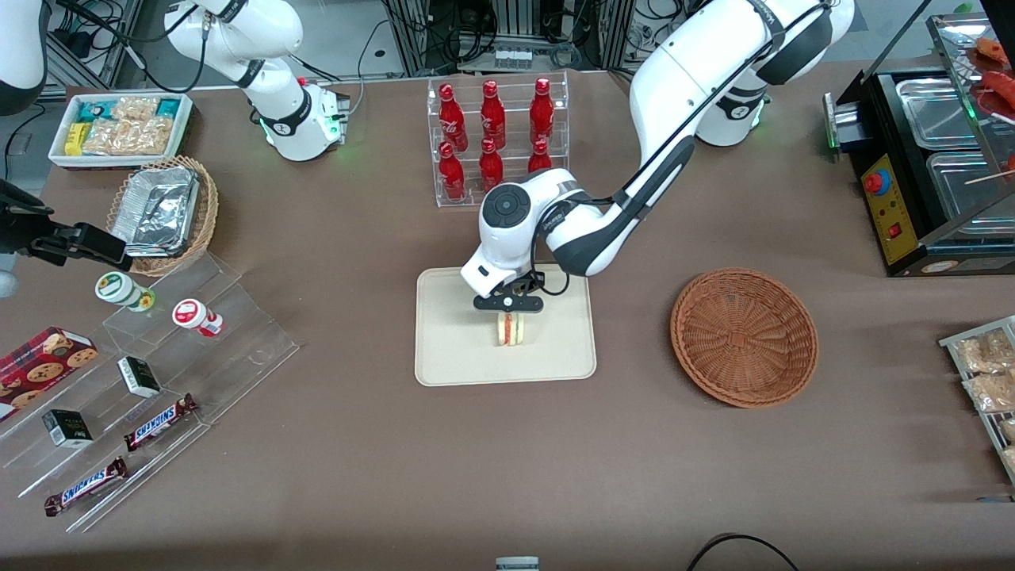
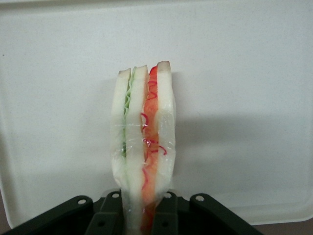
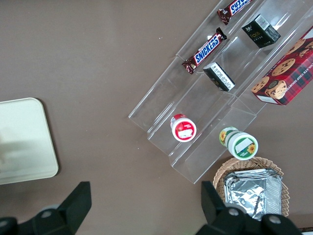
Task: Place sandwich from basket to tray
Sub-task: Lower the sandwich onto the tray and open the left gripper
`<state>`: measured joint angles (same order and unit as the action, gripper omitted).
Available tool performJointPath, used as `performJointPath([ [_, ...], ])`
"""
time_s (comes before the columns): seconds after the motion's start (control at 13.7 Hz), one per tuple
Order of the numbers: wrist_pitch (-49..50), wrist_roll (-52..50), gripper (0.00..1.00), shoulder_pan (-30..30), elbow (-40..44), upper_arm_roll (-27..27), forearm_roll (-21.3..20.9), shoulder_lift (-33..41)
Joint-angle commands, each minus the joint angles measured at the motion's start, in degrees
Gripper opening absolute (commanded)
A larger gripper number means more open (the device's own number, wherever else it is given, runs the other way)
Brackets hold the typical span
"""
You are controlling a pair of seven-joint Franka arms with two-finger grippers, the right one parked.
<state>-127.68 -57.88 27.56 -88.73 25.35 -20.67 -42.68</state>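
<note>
A brown counter [image 1: 507, 476] fills the front view, seen from above. In the middle of the frame lies the cream tray [image 1: 452, 349], flat and rectangular with rounded corners. The white working arm reaches down from the upper right of the frame, and its gripper [image 1: 509, 311] hangs over the tray's centre. The fingers [image 2: 168, 215] are narrowed onto the sandwich [image 1: 511, 329], pinching one end of the wedge. The sandwich stands on edge over the tray, pale bread slices upright with a green stripe and a red-orange stripe between them, wrapped in clear film; whether it touches the tray surface cannot be told.

At middle right of the frame, well apart from the tray, sits the round reddish-brown woven basket [image 1: 744, 337] with nothing in it.

At upper centre, a clear rack holds red bottles [image 1: 492, 127]. At middle left, a tan wicker basket [image 1: 202, 210] carries crinkled foil trays [image 1: 155, 210]. At lower left, clear stepped shelves [image 1: 238, 333] hold two chocolate bars [image 1: 158, 420], small dark boxes and two round tubs [image 1: 194, 316]. A cookie box [image 1: 40, 365] lies at the left edge.
</note>
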Motion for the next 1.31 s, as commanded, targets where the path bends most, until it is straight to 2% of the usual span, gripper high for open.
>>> performJointPath([
  [0.0, 0.07, -3.03, 0.00, 1.18, 1.72, -0.47, -2.53, -1.18],
  [0.29, 0.07, -5.49, 0.00, 1.88, 1.63, -0.47, -4.91, -2.23],
  [0.36, -0.11, -5.49, 0.03, 2.23, 1.63, -0.47, -4.99, -2.67],
  [0.44, -0.46, -5.49, 0.43, 2.23, 1.63, -0.47, -4.99, -2.67],
  [0.51, -0.46, -5.32, 0.90, 2.23, 1.63, -0.47, -5.08, -2.76],
  [0.58, -0.46, -5.23, 1.00, 2.23, 1.63, -0.47, -5.17, -2.76],
  [0.88, -0.20, -5.40, 1.00, 1.79, 1.81, -0.47, -4.99, -1.18],
  [1.17, 3.22, -5.49, 1.00, 0.39, 1.81, -0.39, -4.21, 5.22],
  [1.24, 4.45, -5.49, 1.00, -1.01, 1.72, -0.39, -2.81, 7.41],
])
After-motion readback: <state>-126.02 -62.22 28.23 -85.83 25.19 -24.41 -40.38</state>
